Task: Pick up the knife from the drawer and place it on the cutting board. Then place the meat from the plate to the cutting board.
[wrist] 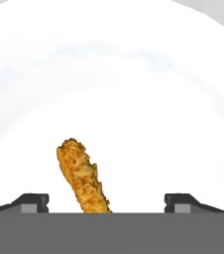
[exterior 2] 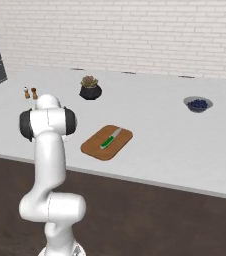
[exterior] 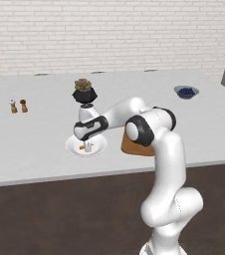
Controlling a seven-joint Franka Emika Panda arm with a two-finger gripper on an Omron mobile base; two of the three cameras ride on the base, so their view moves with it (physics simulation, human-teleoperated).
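My gripper [exterior: 87,146] reaches straight down into the white plate [exterior: 72,147], open, with its tips just above the plate floor. In the hand view the orange-brown meat [wrist: 82,178] lies on the plate [wrist: 134,99] between the two spread fingertips [wrist: 34,201], nearer the left one and touching neither. A speck of the meat [exterior: 80,147] shows beside the fingers. The knife [exterior 2: 110,139], green handle and pale blade, lies on the wooden cutting board [exterior 2: 106,142], which sits right of the plate and is partly hidden behind my arm [exterior: 134,147]. The drawer is out of view.
A dark potted plant [exterior: 84,90] stands behind the plate. Salt and pepper shakers [exterior: 18,105] are at the far left of the grey counter. A bowl of blueberries [exterior: 186,91] sits at the far right. The counter's front edge [exterior: 59,177] runs just before the plate.
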